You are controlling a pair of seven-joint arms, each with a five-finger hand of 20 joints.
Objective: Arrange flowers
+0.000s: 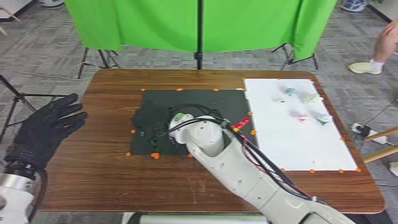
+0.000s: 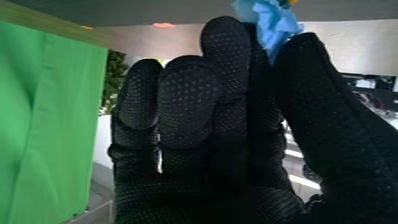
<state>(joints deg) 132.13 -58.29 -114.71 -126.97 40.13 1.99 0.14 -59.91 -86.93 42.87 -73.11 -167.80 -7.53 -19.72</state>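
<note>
One blue flower (image 2: pixel 273 21) is pinched between thumb and finger of my right hand (image 2: pixel 188 107), I suppose for placing it with good control.

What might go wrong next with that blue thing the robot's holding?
The soft blue piece is pinched between the thumb and fingers of the right hand, so it might slip or crumple. The red item is attached to the right arm's cables and moves with the arm.
</note>
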